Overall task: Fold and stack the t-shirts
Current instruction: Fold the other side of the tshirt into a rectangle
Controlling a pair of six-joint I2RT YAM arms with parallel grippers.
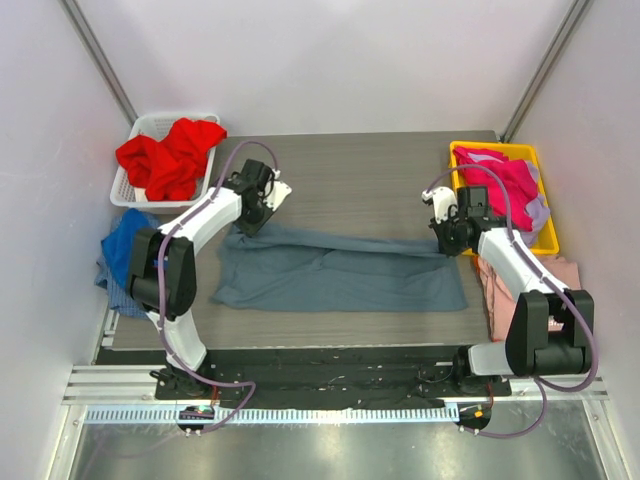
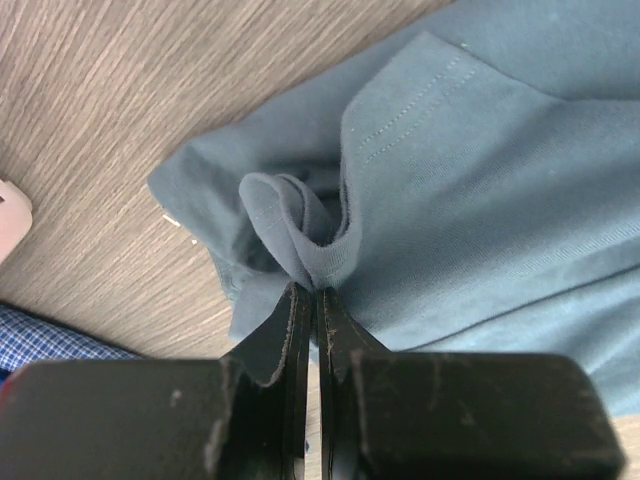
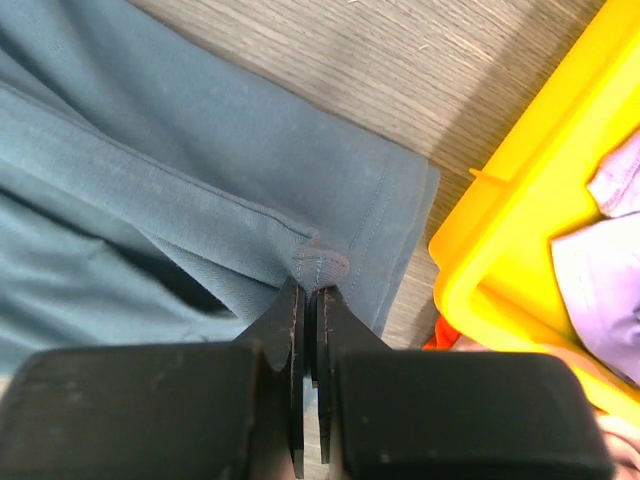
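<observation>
A slate blue-grey t-shirt [image 1: 340,272] lies spread across the middle of the table, its far edge pulled into a taut strip between both arms. My left gripper [image 1: 256,213] is shut on a pinched fold of its cloth [image 2: 312,255] at the shirt's far left corner. At the far right corner my right gripper [image 1: 447,240] is shut on a hemmed edge [image 3: 320,266]. A red t-shirt [image 1: 168,157] fills the white basket, a magenta one [image 1: 505,180] lies in the yellow bin, a pale pink one [image 1: 520,275] lies right of the table, and a royal blue one [image 1: 125,250] lies left.
The white basket [image 1: 130,135] stands at the far left corner. The yellow bin [image 1: 546,240] stands at the far right, close beside my right gripper, its wall [image 3: 520,240] just right of the fingers. A blue checked cloth [image 2: 50,335] shows at the table's left edge.
</observation>
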